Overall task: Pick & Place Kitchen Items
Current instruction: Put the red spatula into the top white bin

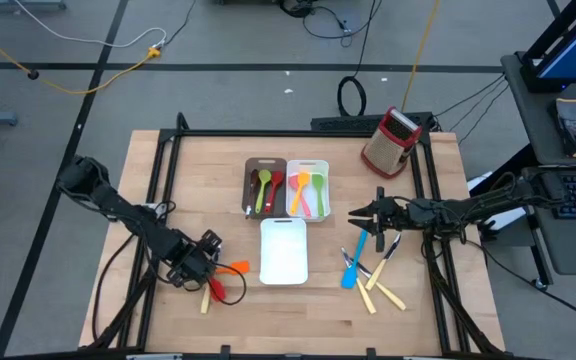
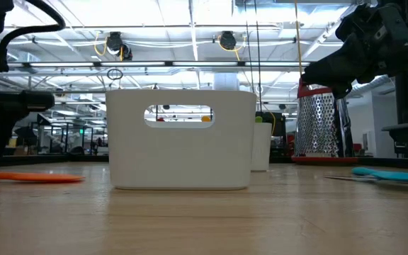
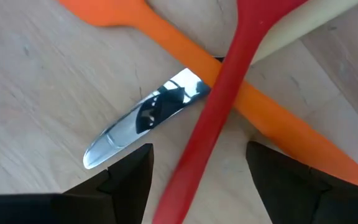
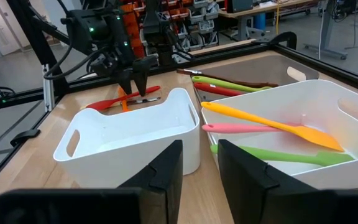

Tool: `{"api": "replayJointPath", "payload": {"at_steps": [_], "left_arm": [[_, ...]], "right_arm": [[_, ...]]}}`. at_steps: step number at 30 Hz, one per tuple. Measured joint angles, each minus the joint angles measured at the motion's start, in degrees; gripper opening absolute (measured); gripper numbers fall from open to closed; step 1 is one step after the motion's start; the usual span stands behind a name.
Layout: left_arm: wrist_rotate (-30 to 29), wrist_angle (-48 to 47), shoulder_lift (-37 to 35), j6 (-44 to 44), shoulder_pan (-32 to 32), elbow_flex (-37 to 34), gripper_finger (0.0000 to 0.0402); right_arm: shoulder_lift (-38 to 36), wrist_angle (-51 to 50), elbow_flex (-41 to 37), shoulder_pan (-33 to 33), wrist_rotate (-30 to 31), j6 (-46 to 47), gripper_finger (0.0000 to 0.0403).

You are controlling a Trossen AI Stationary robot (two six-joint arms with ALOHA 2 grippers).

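Note:
At the table's near left lie three crossed utensils. A red utensil's handle (image 3: 213, 118) lies over an orange spatula (image 3: 166, 34) and a cream-handled knife (image 3: 142, 118). My left gripper (image 3: 199, 149) points down above them, open, one finger on each side of the red handle without touching it. It also shows in the high view as my left gripper (image 1: 214, 278). My right gripper (image 1: 352, 213) hangs level at the right, pointing toward the table's left. Its fingers (image 4: 166, 165) stand slightly apart with nothing between them.
A white bin (image 1: 284, 270) stands at the centre. Behind it a dark-brown tray (image 1: 251, 170) and a white tray (image 1: 324, 170) hold several utensils. A red-and-metal grater (image 1: 390, 142) stands far right. A blue spatula (image 1: 354, 268) and cream-handled knives (image 1: 383, 292) lie near right.

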Motion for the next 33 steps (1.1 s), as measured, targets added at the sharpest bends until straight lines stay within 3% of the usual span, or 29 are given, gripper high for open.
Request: {"api": "replayJointPath", "payload": {"at_steps": [6, 17, 22, 33], "left_arm": [[0.4, 1.0, 0.0, 0.2, 0.1, -1.3, 0.0234], [1.5, 1.0, 0.1, 0.2, 0.1, -1.5, 0.0074], [-0.6, 1.0, 0.1, 0.0, 0.1, -1.5, 0.0019], [-9.8, -2.9, 0.5, -4.4, 0.3, 1.0, 0.0014]], "right_arm": [[0.0, 0.0, 0.0, 0.0, 0.0, 0.0, 0.0093], [0.0, 0.0, 0.0, 0.0, 0.0, 0.0, 0.0093], [0.0, 0.0, 0.0, 0.0, 0.0, 0.0, 0.0093], [0.0, 0.0, 0.0, 0.0, 0.0, 0.0, 0.0093]]}}
